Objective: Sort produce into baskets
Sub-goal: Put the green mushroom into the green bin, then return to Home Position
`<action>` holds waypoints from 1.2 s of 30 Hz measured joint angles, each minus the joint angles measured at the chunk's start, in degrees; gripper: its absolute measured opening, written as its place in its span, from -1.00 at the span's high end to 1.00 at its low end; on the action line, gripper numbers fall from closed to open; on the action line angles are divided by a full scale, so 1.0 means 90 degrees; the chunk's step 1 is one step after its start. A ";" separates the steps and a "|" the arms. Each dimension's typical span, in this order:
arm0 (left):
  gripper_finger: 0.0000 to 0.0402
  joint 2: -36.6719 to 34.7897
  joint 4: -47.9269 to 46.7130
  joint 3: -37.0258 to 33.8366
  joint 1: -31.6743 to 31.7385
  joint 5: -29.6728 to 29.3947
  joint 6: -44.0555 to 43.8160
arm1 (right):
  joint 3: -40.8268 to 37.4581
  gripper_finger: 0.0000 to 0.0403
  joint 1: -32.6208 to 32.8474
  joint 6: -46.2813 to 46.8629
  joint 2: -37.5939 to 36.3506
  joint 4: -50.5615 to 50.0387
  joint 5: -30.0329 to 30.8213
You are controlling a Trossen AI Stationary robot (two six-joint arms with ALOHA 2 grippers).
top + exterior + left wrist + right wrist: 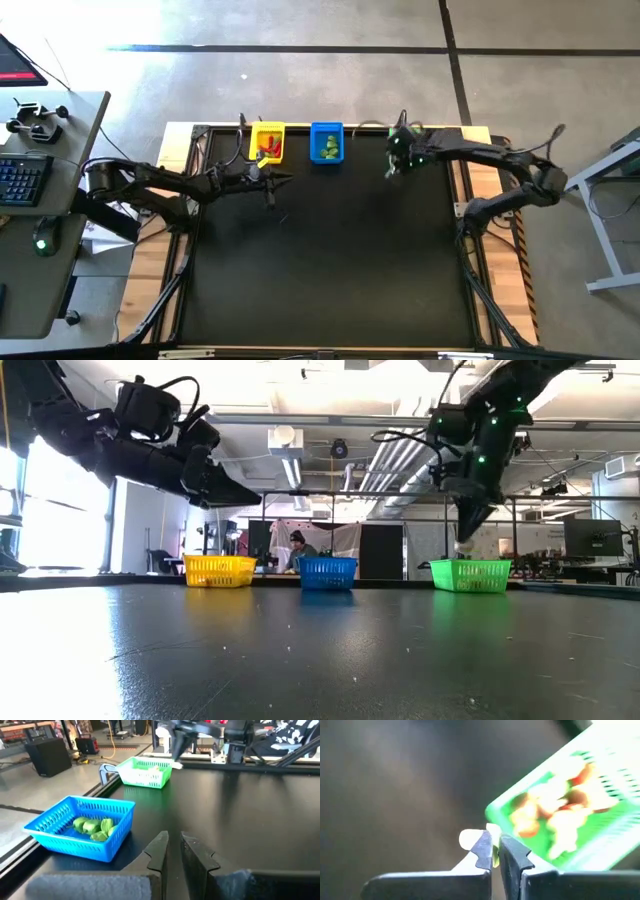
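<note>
Between our right gripper's [493, 851] fingers, which are pinched shut, we hold a small white mushroom piece [468, 839]; it looks light, stiff and smooth, so we judge a pinch across its middle safest against slipping. Just beyond and below the fingertips sits the green basket [496, 813], already holding white-and-red pieces [555, 815]. Farther along, our left gripper [172, 851] hovers with its fingers barely apart and empty, the yellow basket beside it and the blue basket [52, 822] of green pieces [93, 826] past that.
</note>
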 joint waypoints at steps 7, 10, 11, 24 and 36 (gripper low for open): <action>0.84 -0.0114 -0.0003 0.0000 0.0000 0.0128 0.0002 | -0.0044 0.99 -0.1028 0.0269 0.0093 0.1096 0.0568; 0.84 -0.0114 -0.0005 0.0000 0.0002 0.0144 -0.0001 | -0.0103 0.99 -0.1285 0.0221 0.0266 0.1399 0.0457; 0.84 -0.0114 -0.0006 0.0000 0.0001 0.0186 0.0002 | -0.0119 0.99 -0.1362 0.0211 0.0310 0.1474 0.0453; 0.84 -0.0271 -0.0015 -0.0002 0.0022 0.0529 -0.0006 | -0.0125 0.23 -0.1831 0.0123 0.0716 0.1480 0.0665; 0.84 -0.0551 -0.0040 -0.0002 0.0044 0.0663 -0.0003 | -0.0126 0.67 -0.0895 -0.0557 -0.0073 0.2131 0.0741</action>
